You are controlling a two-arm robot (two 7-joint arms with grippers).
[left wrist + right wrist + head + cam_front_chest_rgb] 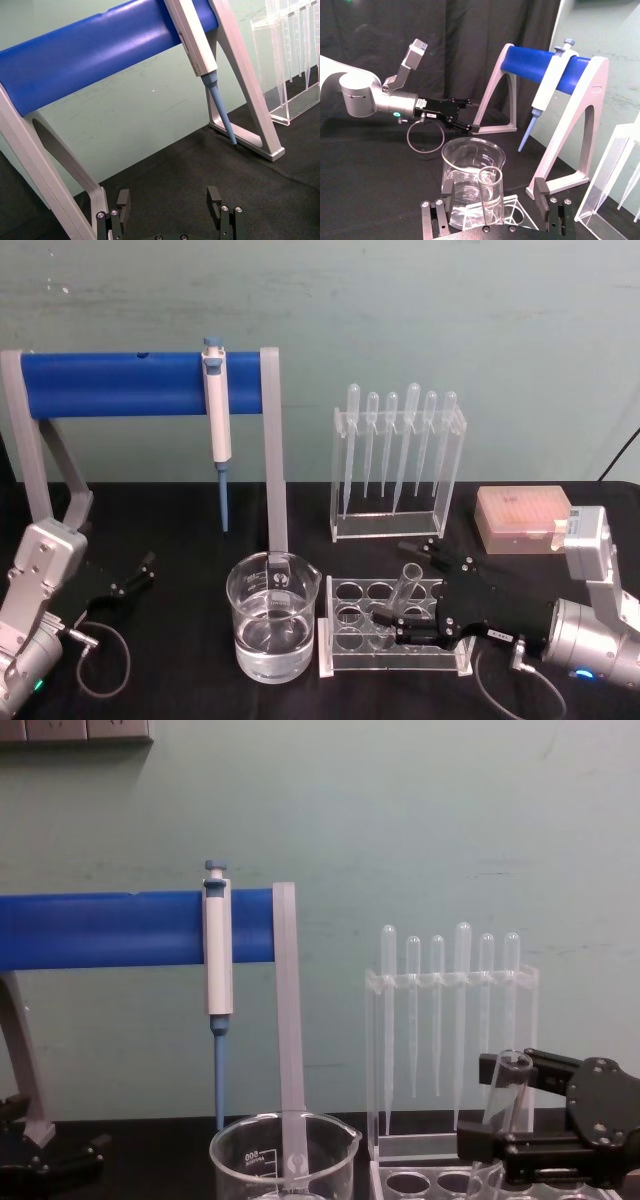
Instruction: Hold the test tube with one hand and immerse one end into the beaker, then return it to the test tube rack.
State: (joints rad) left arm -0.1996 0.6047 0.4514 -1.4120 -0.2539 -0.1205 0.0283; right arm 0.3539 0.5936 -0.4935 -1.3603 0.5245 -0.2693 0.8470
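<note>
The right gripper straddles the test tube wide, unclamped, having just let go of it, the beaker just beyond its fingertips.

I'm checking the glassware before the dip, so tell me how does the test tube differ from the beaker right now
The test tube is narrow and leans in the clear rack, with the right gripper around it; the beaker is far wider, stands upright on the table beside the rack, and is untouched. The beaker carries white printed marks, a pouring spout and clear liquid; the test tube looks plain. Both are clear glass.
</note>
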